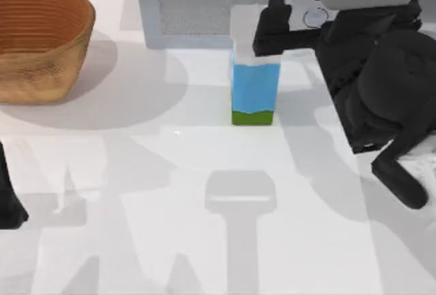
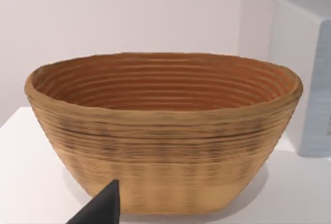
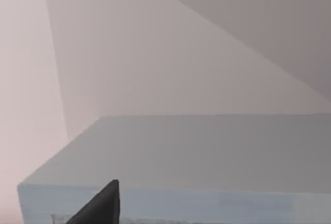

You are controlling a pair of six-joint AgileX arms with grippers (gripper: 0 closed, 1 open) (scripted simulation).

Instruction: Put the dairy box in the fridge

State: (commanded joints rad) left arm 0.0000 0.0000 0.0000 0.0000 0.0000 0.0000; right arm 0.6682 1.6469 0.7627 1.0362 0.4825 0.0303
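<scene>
Left gripper (image 1: 10, 203) waits parked at the bench's left edge, jaws hidden. Mid-bench, the dairy box (image 1: 255, 84) stands upright before the microwave (image 1: 204, 2). Right gripper (image 1: 272, 22) hovers clear of its white top; whether the jaws have closed cannot be told. Fridge delivery remains undone.

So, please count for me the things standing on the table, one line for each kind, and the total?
Dairy box, standing upright, with the right claw still clear of its white top: 1
Woven basket: 1
Microwave: 1
Total: 3
</scene>
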